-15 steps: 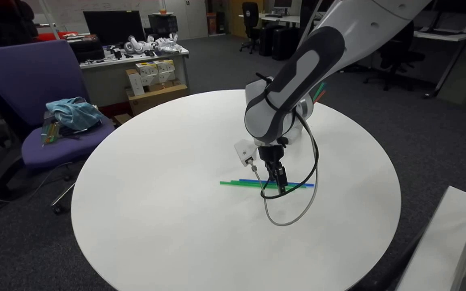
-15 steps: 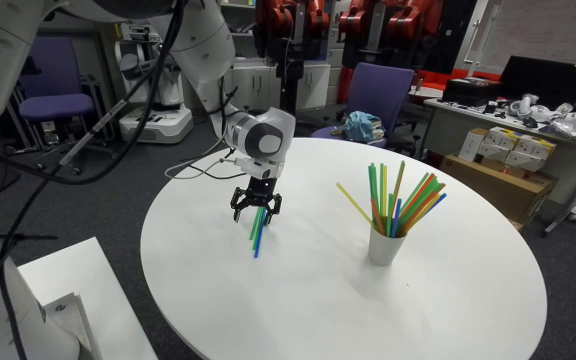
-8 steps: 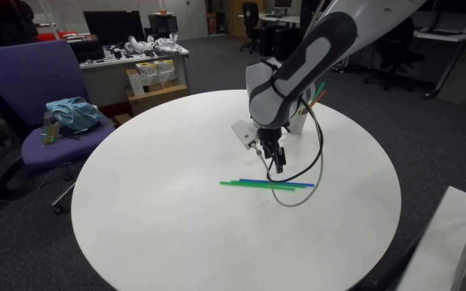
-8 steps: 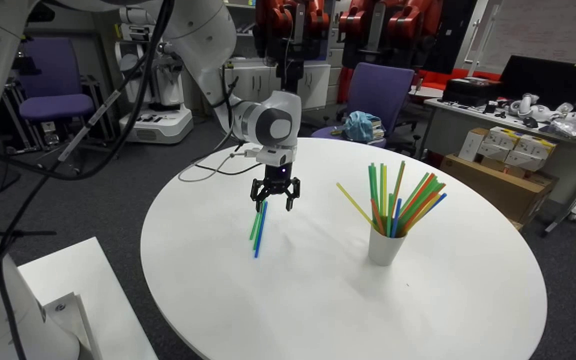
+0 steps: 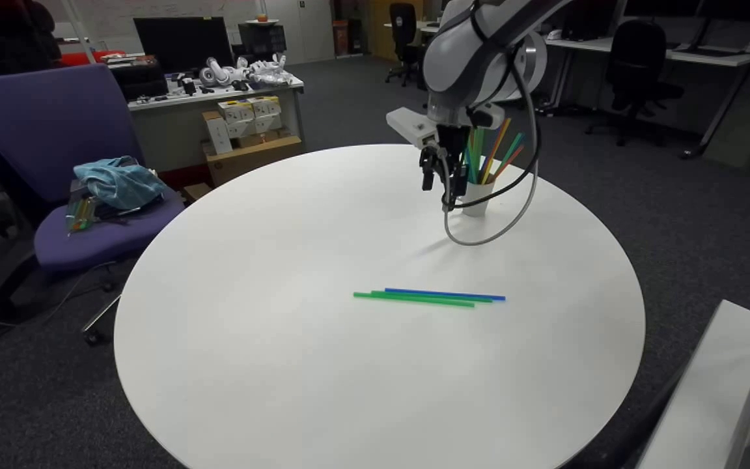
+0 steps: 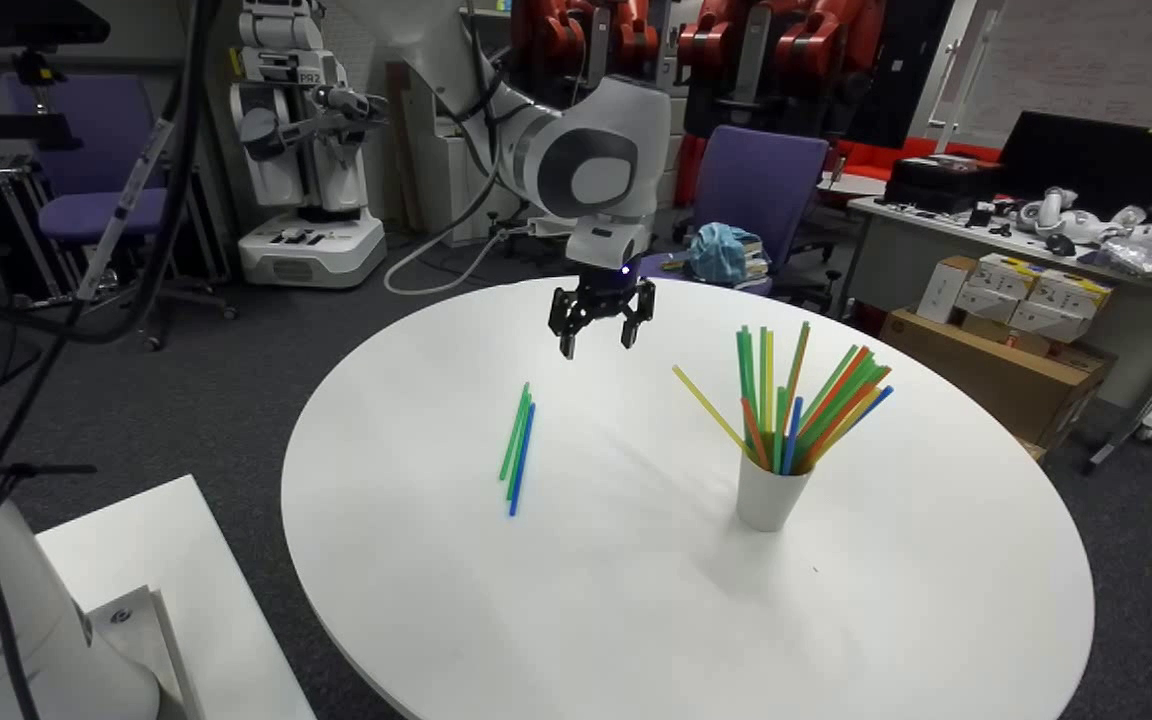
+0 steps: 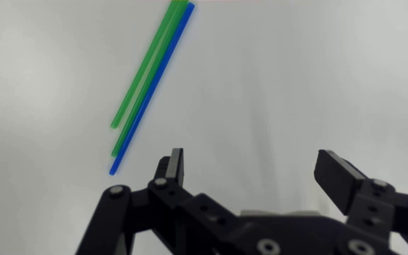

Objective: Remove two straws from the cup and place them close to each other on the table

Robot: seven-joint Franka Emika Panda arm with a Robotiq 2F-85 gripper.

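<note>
Two green straws (image 5: 414, 299) and one blue straw (image 5: 445, 294) lie close together, nearly parallel, on the round white table (image 5: 316, 378). In the wrist view the green straws (image 7: 143, 69) and blue straw (image 7: 151, 90) are at upper left. The white cup (image 6: 772, 498) stands upright, holding several green, yellow, orange and blue straws (image 6: 841, 405). In an exterior view the cup (image 5: 478, 198) is partly behind my gripper and cables. My gripper (image 6: 598, 350) is raised above the table, clear of straws and cup. In the wrist view its fingers (image 7: 250, 152) are wide apart with nothing between them.
A purple office chair (image 5: 82, 163) with a blue cloth (image 5: 121, 184) stands beyond the table edge. A white side table (image 6: 166, 580) is by the robot's base. Loose cables (image 5: 525, 176) hang from the arm near the cup. A cluttered desk (image 6: 1036, 235) stands behind.
My gripper, low over the table straws with its fingers apart a second ago, has risen and moved away from them, staying open. The straws on the table and the cup have not moved.
</note>
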